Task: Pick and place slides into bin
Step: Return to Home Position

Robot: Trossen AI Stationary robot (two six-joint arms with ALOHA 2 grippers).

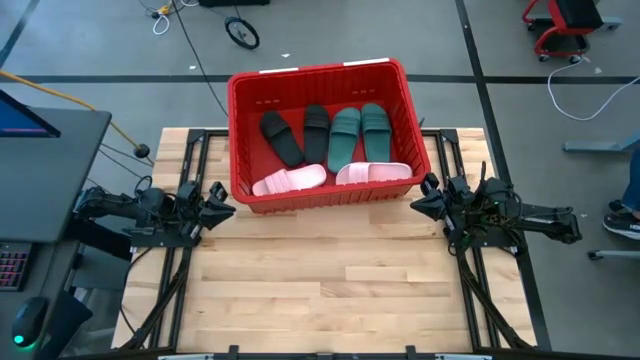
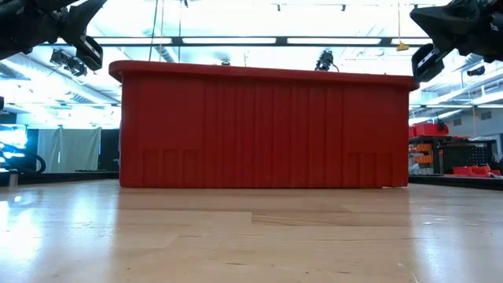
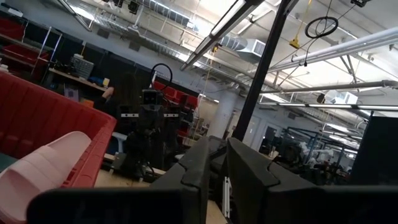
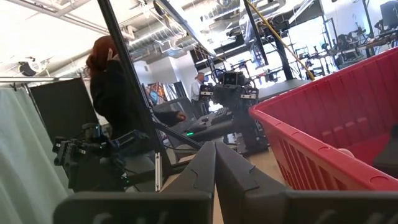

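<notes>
The red bin (image 1: 322, 82) stands at the table's far middle; it also shows in the low view (image 2: 263, 130). Inside it lie two black slides (image 1: 297, 135), two dark green slides (image 1: 360, 133) and two pale pink slides (image 1: 330, 177) along its near wall. My left gripper (image 1: 222, 200) is slightly open and empty, just left of the bin's near left corner. My right gripper (image 1: 424, 196) is shut and empty, just right of the bin's near right corner. The left wrist view shows a pink slide (image 3: 43, 171) and the bin wall (image 3: 37, 118).
Bare wooden table top (image 1: 320, 290) spreads in front of the bin. Black frame rails (image 1: 180, 290) run along both sides. A monitor and a desk stand off the table's left. A person (image 4: 115, 81) shows in the room beyond.
</notes>
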